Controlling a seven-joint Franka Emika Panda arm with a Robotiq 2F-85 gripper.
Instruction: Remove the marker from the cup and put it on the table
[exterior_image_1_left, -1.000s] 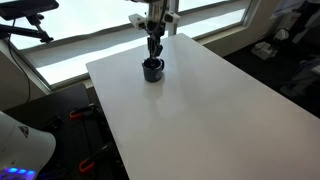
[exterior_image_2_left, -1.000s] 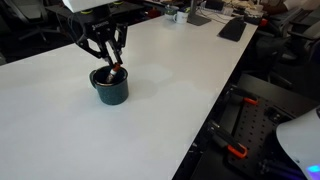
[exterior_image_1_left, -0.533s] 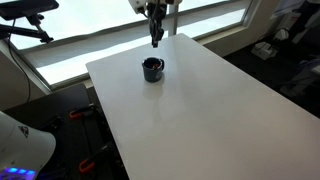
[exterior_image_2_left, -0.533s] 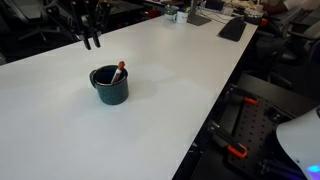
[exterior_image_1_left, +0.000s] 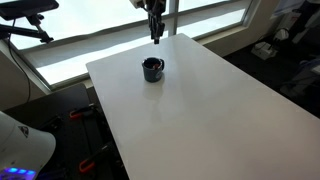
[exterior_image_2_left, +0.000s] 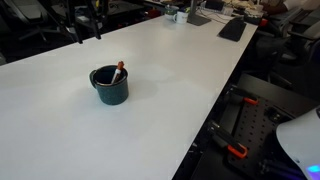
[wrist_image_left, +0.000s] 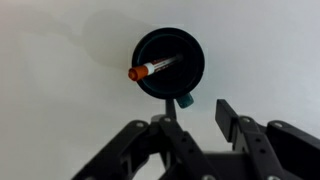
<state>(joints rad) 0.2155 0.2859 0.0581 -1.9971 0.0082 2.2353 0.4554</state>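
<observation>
The dark navy cup (exterior_image_1_left: 152, 69) stands on the white table (exterior_image_1_left: 200, 120) near its far end. It also shows in an exterior view (exterior_image_2_left: 110, 86) and in the wrist view (wrist_image_left: 170, 62). The reddish marker (exterior_image_2_left: 118, 72) leans inside the cup with its orange tip over the rim (wrist_image_left: 150, 69). My gripper (exterior_image_1_left: 156, 32) hangs well above the cup, open and empty. In an exterior view it is near the top edge (exterior_image_2_left: 92, 28). In the wrist view its fingers (wrist_image_left: 196, 122) frame bare table just below the cup.
A dark keyboard (exterior_image_2_left: 232, 28) and small items (exterior_image_2_left: 190, 14) lie at the table's far end. The table edge (exterior_image_2_left: 215, 110) drops to a floor with equipment. A window ledge (exterior_image_1_left: 70, 55) runs behind the table.
My gripper was down around the marker at the cup a second ago. It has since risen well above the cup, empty. The marker stays in the cup.
</observation>
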